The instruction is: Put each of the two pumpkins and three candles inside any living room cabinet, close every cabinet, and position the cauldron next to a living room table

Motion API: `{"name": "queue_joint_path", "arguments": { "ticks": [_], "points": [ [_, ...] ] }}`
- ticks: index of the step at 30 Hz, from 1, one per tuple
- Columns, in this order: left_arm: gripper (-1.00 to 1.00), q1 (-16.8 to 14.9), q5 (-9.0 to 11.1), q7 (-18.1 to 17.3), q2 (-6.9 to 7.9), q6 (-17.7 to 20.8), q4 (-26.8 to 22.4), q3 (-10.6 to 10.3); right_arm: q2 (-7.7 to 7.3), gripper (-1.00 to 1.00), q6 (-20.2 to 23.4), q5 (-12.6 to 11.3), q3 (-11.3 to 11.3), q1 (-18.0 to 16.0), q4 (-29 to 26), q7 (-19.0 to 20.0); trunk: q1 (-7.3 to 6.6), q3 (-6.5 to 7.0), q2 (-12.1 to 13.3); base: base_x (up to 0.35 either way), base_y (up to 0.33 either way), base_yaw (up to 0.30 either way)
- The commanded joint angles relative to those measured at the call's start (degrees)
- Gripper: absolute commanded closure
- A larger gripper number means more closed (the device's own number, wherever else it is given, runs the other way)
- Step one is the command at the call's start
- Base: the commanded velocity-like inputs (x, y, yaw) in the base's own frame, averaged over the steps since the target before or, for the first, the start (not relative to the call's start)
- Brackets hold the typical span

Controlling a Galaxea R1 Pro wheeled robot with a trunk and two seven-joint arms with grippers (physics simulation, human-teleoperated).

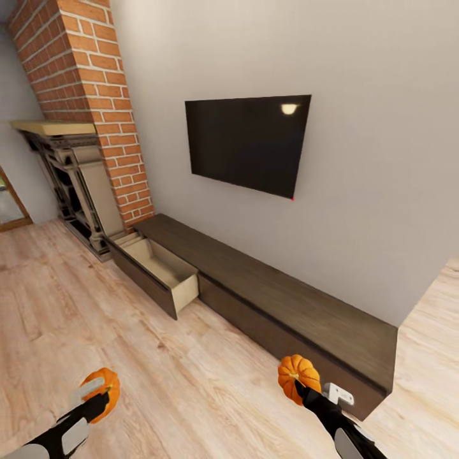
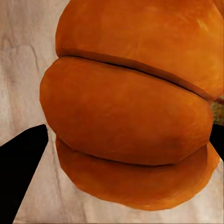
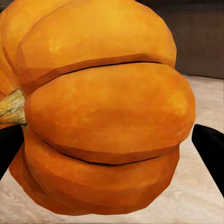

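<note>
Ahead I see the cabinet (image 1: pixel 274 299), a long low dark wooden unit along the grey wall, with one drawer (image 1: pixel 159 271) pulled open at its left end; the drawer inside is pale beige. Above the cabinet hangs a black television (image 1: pixel 248 143). Left of it stand a red brick chimney (image 1: pixel 89 95) and a dark fireplace (image 1: pixel 70 185). Between me and the cabinet lies only light wooden floor (image 1: pixel 159 357).

I count two pumpkins, both orange, ribbed and smooth. My left gripper (image 1: pixel 95 394) is clamped around the left pumpkin (image 1: pixel 107 384), low above the floor. My right gripper (image 1: pixel 299 382) grasps the right pumpkin (image 1: pixel 297 375), which is near the cabinet front; its pale stem (image 3: pixel 10 108) points sideways.
</note>
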Motion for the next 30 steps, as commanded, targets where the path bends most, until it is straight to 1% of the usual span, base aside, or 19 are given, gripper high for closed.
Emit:
{"name": "queue_joint_path", "arguments": {
  "ticks": [1, 2, 4, 7, 11, 14, 17, 19, 20, 22, 23, 24, 25, 26, 27, 28, 29, 30],
  "points": [
    [1.0, 0.0, 2.6, 0.4, 0.47, -3.0, 1.0, 2.1, 0.05, 1.0, -0.2, -0.7, 0.1, 0.0, 0.1, 0.2, 0.0, -0.05, 0.0, 0.0, 0.0, 0.29],
    [1.0, 0.0, 3.9, 0.4, 0.62, -5.2, 2.0, 3.4, 0.09, 1.0, -0.3, -0.7, 0.1, 0.0, 0.1, 0.2, 0.0, -0.05, 0.0, 0.0, 0.0, 0.29],
    [1.0, 0.0, 6.2, 0.1, 0.64, -9.1, 4.0, 5.1, 0.14, 1.0, -0.3, -0.7, 0.1, 0.0, 0.1, 0.2, 0.0, -0.05, 0.0, 0.0, 0.0, 0.29],
    [1.0, 0.2, 7.6, 0.0, 0.93, -10.8, 4.9, 5.8, 0.16, 1.0, -0.3, -0.7, 0.1, 0.0, 0.2, 0.2, 0.0, -0.05, 0.0, 0.0, 0.0, 0.29],
    [1.0, 0.9, 7.7, 0.4, 1.07, -11.3, 5.0, 6.0, 0.16, 1.0, -0.3, -0.7, 0.2, 0.0, 0.2, 0.2, 0.0, -0.05, 0.0, 0.0, 0.0, 0.29],
    [1.0, 1.0, 7.0, -0.1, 1.01, -11.1, 4.9, 5.4, 0.16, 1.0, -0.3, -0.7, 0.2, 0.0, 0.2, 0.2, 0.0, -0.05, 0.0, 0.0, 0.0, 0.29],
    [1.0, 1.0, 5.4, -0.4, 1.12, -10.8, 4.5, 3.3, 0.16, 1.0, -0.3, -0.7, 0.2, 0.0, 0.2, 0.2, 0.0, -0.05, 0.0, 0.0, 0.0, 0.29],
    [1.0, 1.0, 3.4, -0.5, 1.03, -10.7, 4.3, 0.8, 0.21, 1.0, -0.3, -0.7, 0.2, 0.0, 0.2, 0.2, 0.0, -0.05, 0.0, 0.0, 0.0, 0.291],
    [1.0, 1.0, 2.0, -0.5, 0.8, -10.7, 4.1, -0.8, 0.27, 1.0, -0.4, -0.6, 0.2, 0.0, 0.2, 0.1, 0.0, -0.05, 0.0, 0.0, 0.0, 0.291],
    [1.0, 1.0, -3.7, -0.5, 0.41, -10.5, 1.5, -6.5, 1.06, 1.0, -1.0, 0.0, 0.3, 0.0, 0.5, 0.0, 0.0, -0.05, 0.0, 0.0, 0.0, 0.291],
    [1.0, 1.0, -5.5, -0.5, 0.36, -10.2, 0.2, -8.0, 1.44, 1.0, -1.1, 0.7, 0.5, 0.0, 0.6, -0.1, 0.0, -0.05, 0.0, 0.0, 0.0, 0.291],
    [1.0, 1.0, -6.8, -0.5, 0.29, -9.5, -0.9, -9.0, 1.77, 1.0, -1.1, 1.5, 0.8, 0.0, 0.7, -0.2, 0.0, -0.05, 0.0, 0.0, 0.0, 0.291],
    [1.0, 1.0, -7.6, -0.5, 0.17, -8.3, -1.7, -9.6, 2.1, 1.0, -1.2, 2.5, 1.1, 0.0, 0.8, -0.3, 0.0, -0.05, 0.0, 0.0, 0.0, 0.291],
    [1.0, 1.0, -7.9, -0.5, 0.12, -7.6, -2.0, -9.8, 2.27, 1.0, -1.2, 3.1, 1.2, 0.0, 0.9, -0.4, 0.0, -0.05, 0.0, 0.0, 0.0, 0.291],
    [1.0, 1.0, -8.4, -0.5, 0.01, -5.8, -2.4, -10.1, 2.72, 1.0, -1.2, 4.3, 1.5, 0.0, 0.9, -0.5, 0.0, -0.05, 0.0, 0.0, 0.0, 0.291],
    [1.0, 1.0, -8.9, -0.7, -0.36, -3.6, -3.2, -10.6, 3.43, 1.0, -1.2, 6.0, 1.7, 0.0, 0.9, -0.6, 0.0, -0.05, 0.0, 0.0, 0.0, 0.291],
    [1.0, 1.0, -9.0, -0.8, -0.59, -3.0, -3.6, -10.7, 3.68, 1.0, -1.2, 6.6, 1.7, 0.0, 0.9, -0.6, 0.0, -0.05, 0.0, 0.0, 0.0, 0.291],
    [1.0, 1.0, -9.3, -1.1, -1.25, -1.4, -5.4, -10.9, 4.28, 1.0, -1.2, 8.2, 1.8, 0.0, 1.0, -0.8, 0.0, -0.05, 0.0, 0.0, 0.0, 0.291]
  ]
}}
